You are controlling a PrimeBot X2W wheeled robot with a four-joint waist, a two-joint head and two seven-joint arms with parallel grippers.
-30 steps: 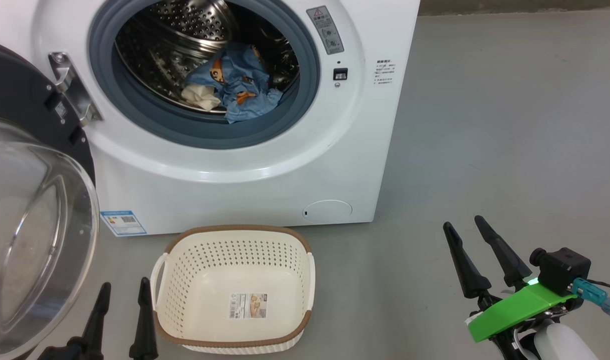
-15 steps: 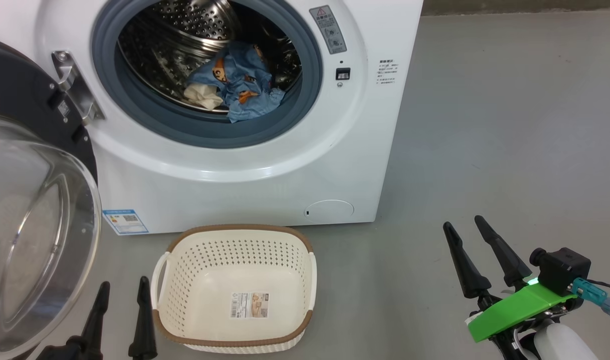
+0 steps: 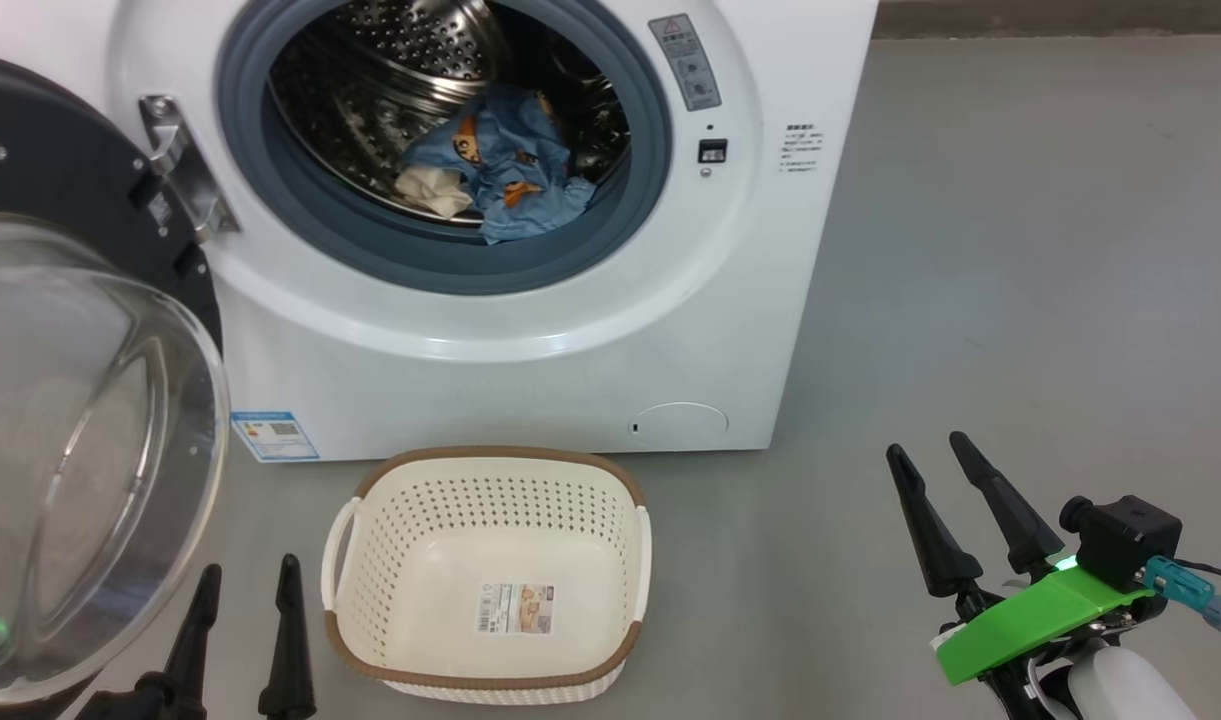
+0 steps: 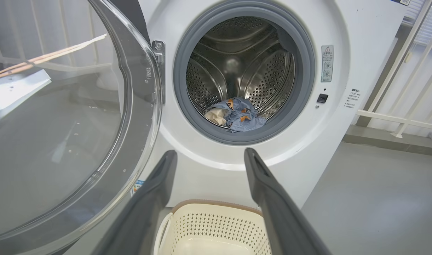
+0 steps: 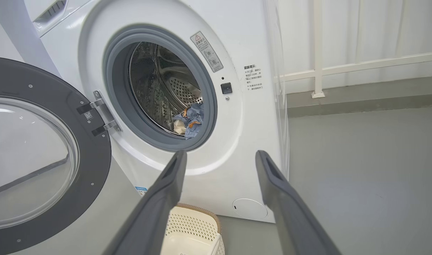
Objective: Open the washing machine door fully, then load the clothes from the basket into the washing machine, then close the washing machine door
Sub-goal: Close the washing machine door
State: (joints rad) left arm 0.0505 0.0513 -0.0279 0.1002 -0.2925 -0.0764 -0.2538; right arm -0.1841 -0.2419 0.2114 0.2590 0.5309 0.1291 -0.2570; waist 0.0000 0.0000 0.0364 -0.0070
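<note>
Door [image 3: 80,440] swung open on the left. Clothes [image 3: 510,170] lie in the washing machine [image 3: 530,380] drum, by the front lip. Basket [image 3: 490,458] on the floor just in front. Left gripper [image 3: 250,568] near left, right gripper [image 3: 927,445] near right, fingers of both spread apart, touching nothing.

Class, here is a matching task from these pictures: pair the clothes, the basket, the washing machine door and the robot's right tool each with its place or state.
Column A
1 clothes
2 basket
3 washing machine door
4 right tool

Column B
a swung wide open, hinged at the left
b lying inside the drum
c no clothes in it, standing on the floor
d open, holding nothing

Pairs: 1-b, 2-c, 3-a, 4-d
</note>
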